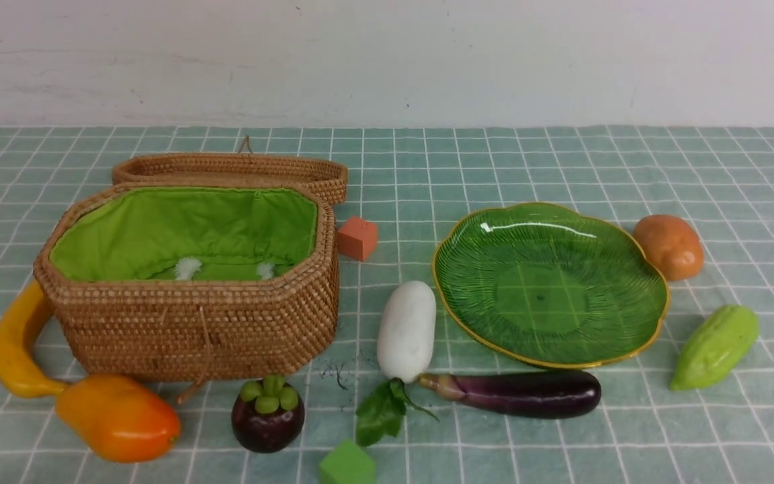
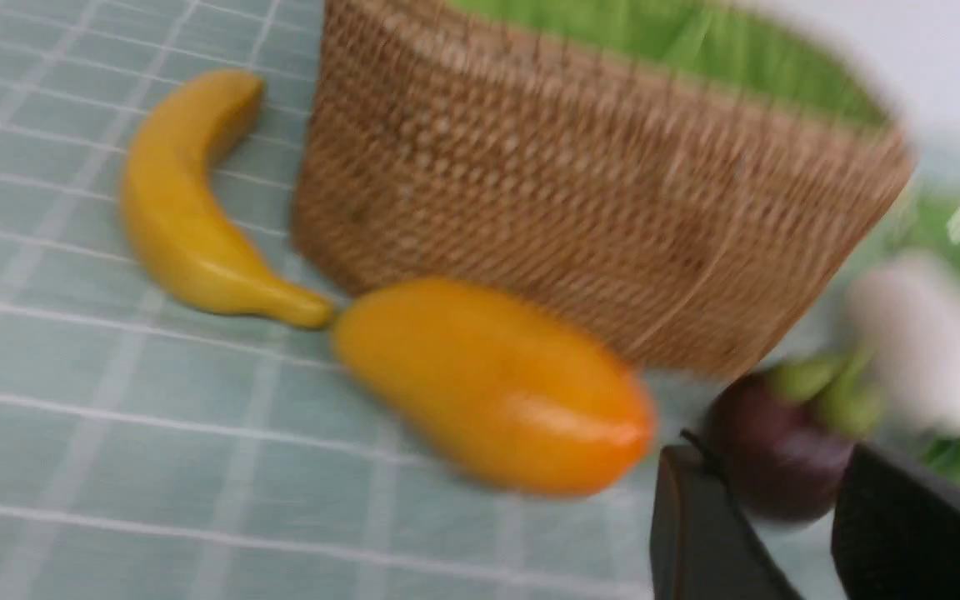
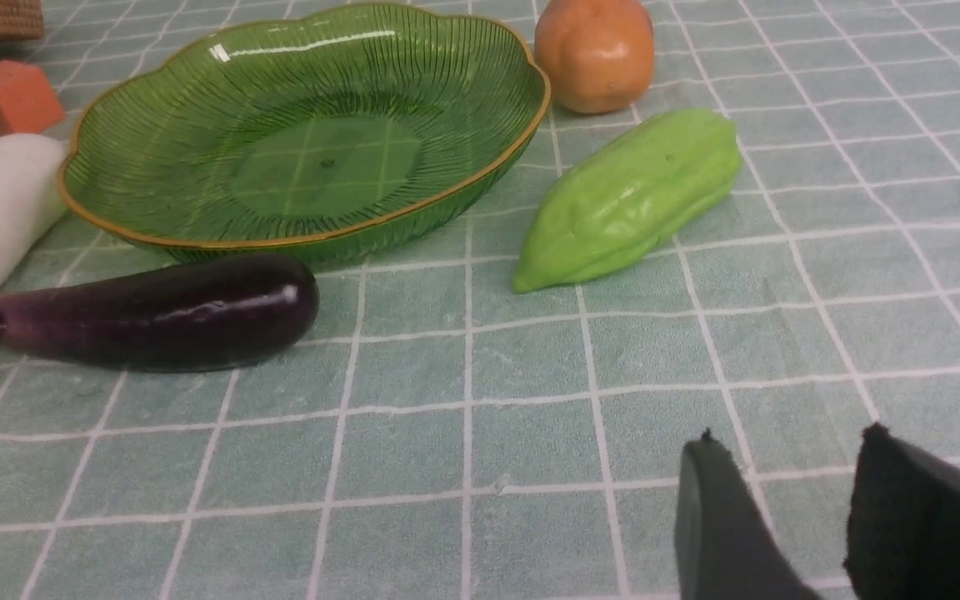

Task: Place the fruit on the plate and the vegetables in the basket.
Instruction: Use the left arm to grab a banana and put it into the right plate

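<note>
Right claw [image 3: 788,437] is released, its tips parted with nothing between them, and the gourd [image 1: 716,346] looks like the handiest vegetable for it. The gourd lies on the counter [image 1: 729,430], beyond the tips at roughly eleven o'clock, as far as I can judge from the wrist view. Taking twelve as straight away from the robot, its long axis runs from seven to one, the pointed end at seven, so the tips would best close across that line, from about ten and four. The left claw [image 2: 767,450] is parted and empty too, but it is much farther off, over by the mango [image 1: 118,418]. The basket [image 1: 192,329] stands well away from the gourd, toward ten o'clock, past the plate [image 1: 541,296]
</note>
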`<state>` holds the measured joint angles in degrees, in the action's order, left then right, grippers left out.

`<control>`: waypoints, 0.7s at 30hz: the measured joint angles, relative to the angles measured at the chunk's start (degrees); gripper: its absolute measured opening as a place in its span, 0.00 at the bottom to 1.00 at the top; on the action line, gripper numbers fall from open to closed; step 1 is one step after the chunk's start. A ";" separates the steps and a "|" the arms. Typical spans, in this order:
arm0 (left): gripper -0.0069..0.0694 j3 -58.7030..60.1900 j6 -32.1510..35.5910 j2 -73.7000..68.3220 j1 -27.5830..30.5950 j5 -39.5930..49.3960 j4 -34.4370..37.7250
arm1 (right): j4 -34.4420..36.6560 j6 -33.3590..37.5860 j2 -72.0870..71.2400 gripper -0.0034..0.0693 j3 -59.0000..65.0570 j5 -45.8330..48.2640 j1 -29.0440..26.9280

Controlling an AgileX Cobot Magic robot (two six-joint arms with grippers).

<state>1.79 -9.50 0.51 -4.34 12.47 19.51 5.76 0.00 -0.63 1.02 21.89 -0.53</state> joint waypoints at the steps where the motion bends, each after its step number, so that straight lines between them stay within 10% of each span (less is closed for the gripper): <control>1: 0.40 0.00 -0.42 0.00 0.00 -0.50 1.37 | 0.00 0.00 0.00 0.38 0.00 0.00 0.00; 10: 0.37 -0.06 -8.20 0.00 0.00 -9.97 21.50 | 0.00 0.00 0.00 0.38 0.00 0.00 0.00; 21: 0.07 -18.94 7.47 -5.37 0.00 20.64 16.84 | 5.61 -5.26 0.00 0.38 0.49 -5.74 0.00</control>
<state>-17.15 -2.04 -4.87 -4.34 33.11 36.35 11.37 -5.26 -0.63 1.51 16.16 -0.53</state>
